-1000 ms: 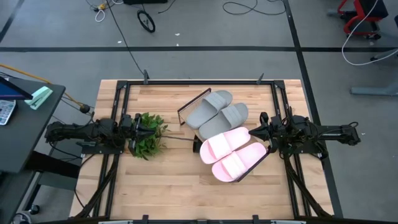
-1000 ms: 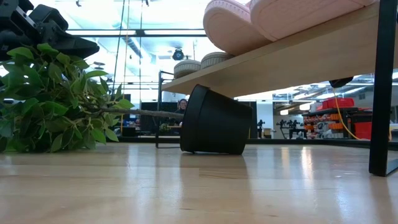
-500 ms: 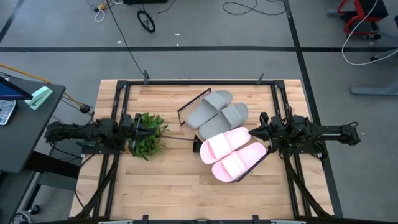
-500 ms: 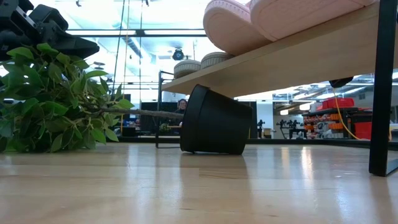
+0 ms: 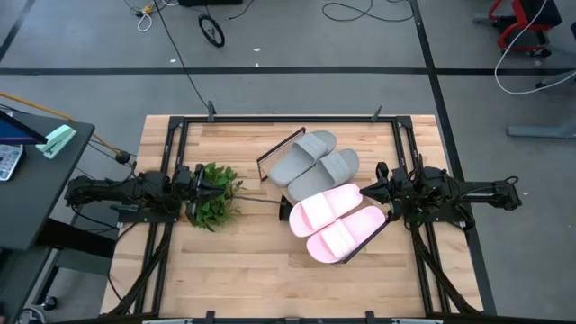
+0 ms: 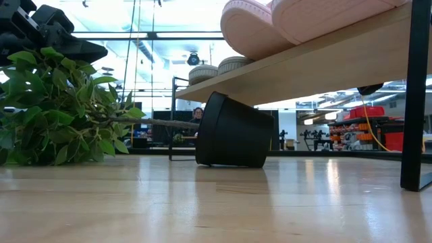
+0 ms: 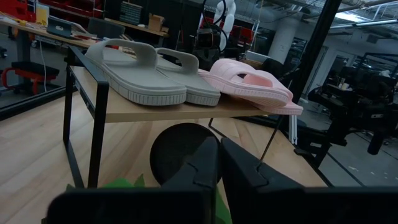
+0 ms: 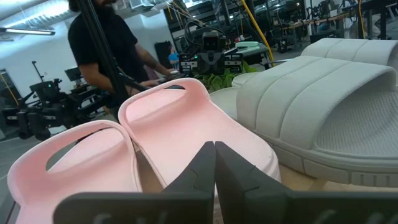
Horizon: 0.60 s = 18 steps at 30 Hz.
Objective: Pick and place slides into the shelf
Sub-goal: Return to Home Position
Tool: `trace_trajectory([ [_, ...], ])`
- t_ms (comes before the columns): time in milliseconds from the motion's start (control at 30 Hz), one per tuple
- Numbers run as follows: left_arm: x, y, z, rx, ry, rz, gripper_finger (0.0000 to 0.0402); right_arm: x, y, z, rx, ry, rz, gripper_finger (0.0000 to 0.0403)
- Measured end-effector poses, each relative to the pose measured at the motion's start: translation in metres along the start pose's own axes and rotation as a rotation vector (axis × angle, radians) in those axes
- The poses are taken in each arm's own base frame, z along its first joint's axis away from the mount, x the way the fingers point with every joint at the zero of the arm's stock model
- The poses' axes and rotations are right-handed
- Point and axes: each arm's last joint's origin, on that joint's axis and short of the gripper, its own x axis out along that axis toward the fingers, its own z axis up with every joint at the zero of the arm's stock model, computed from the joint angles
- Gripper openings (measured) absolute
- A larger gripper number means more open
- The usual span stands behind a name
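While slides (image 5: pixel 326 205) sit unmoved on shelf (image 6: pixel 324 64), both jaws closed, empty.

Matte black throughout: slim, jointed left arm (image 5: pixel 117 191) at nine o'clock, right arm (image 5: pixel 463 193) at three. Left tool (image 7: pixel 217 143) and right tool (image 8: pixel 214 147): smooth tapered wedges, pressed tip to tip.
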Motion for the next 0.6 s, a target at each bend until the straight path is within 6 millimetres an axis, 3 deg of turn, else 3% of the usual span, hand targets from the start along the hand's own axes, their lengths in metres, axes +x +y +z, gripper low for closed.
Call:
trace_trajectory([
  [600,0.0,0.0,0.0,0.0,0.0,0.0,0.0035,0.0,0.0,0.0,0.0,0.0,0.0,0.0014],
])
